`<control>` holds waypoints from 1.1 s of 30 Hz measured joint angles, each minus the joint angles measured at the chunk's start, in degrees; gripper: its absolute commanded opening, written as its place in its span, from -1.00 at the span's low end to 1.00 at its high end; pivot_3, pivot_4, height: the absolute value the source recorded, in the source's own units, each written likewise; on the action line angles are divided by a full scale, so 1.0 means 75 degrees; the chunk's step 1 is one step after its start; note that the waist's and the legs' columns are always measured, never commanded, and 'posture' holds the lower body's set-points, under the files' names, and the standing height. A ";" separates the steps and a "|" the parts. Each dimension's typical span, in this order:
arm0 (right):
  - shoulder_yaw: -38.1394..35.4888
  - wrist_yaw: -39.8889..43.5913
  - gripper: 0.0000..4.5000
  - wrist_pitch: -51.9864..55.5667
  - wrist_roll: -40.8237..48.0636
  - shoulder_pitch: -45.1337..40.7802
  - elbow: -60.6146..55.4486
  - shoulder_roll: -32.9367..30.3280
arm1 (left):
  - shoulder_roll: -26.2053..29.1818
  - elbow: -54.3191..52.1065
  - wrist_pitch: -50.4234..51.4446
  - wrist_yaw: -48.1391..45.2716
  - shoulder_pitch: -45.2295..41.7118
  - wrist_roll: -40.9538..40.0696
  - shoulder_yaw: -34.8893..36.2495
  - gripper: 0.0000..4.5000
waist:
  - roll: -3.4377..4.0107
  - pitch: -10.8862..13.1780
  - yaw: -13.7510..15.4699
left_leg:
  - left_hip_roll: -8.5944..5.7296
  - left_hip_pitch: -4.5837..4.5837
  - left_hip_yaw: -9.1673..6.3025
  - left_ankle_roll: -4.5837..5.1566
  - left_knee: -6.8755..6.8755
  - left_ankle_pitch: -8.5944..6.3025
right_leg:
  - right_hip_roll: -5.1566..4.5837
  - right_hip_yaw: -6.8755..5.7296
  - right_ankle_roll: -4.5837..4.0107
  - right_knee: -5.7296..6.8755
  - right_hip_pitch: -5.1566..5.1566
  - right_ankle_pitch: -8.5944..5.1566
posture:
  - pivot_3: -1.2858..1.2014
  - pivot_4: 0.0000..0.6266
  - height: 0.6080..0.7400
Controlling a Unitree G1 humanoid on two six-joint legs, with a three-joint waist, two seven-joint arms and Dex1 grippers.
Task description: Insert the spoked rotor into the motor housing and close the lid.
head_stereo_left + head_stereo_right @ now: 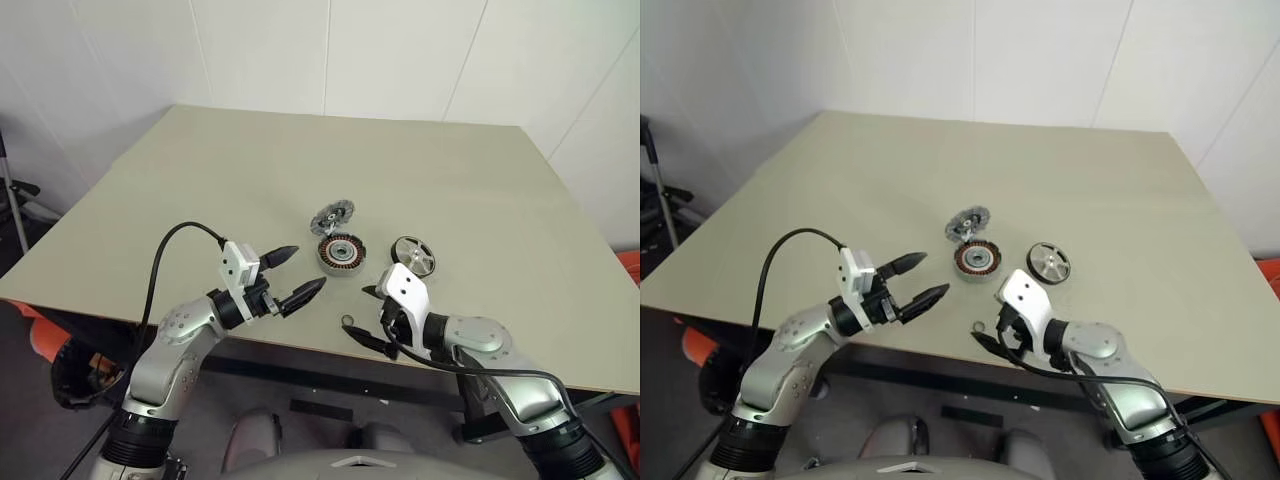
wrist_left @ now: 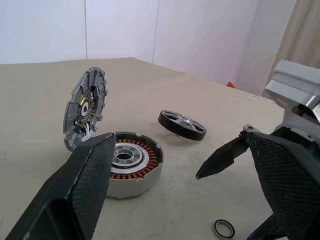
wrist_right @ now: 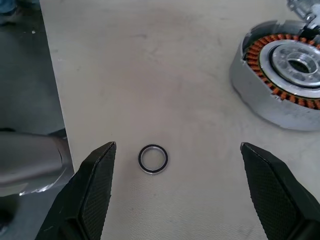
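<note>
The lid [image 2: 85, 107] stands tilted against the motor housing [image 2: 131, 162]; from the head it reads as a small grey blur. The rotor [image 1: 413, 254] lies just right. Both grippers, left [image 1: 296, 275] and right [image 3: 177, 192], are spread and empty; a small ring [image 3: 153, 159] lies beneath the right.

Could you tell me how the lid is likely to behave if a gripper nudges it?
The lid stands tilted on its edge against the motor housing, so a nudge would probably topple it flat. Being round, it might also roll. It looks like rigid metal, unlikely to bend.
</note>
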 measured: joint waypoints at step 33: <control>0.0597 0.0527 -0.74 -0.0554 -0.0286 -0.0516 0.0931 0.0211 | 0.0019 0.0078 -0.0283 -0.0050 0.0227 0.0053 -0.0113 1.00 | 0.0001 -0.0001 -0.0008 | 0.0007 0.0005 0.0002 -0.0002 0.0003 0.0001 | 0.0004 -0.0001 -0.0006 0.0002 0.0004 0.0001 | 0.03 -1.00 1.00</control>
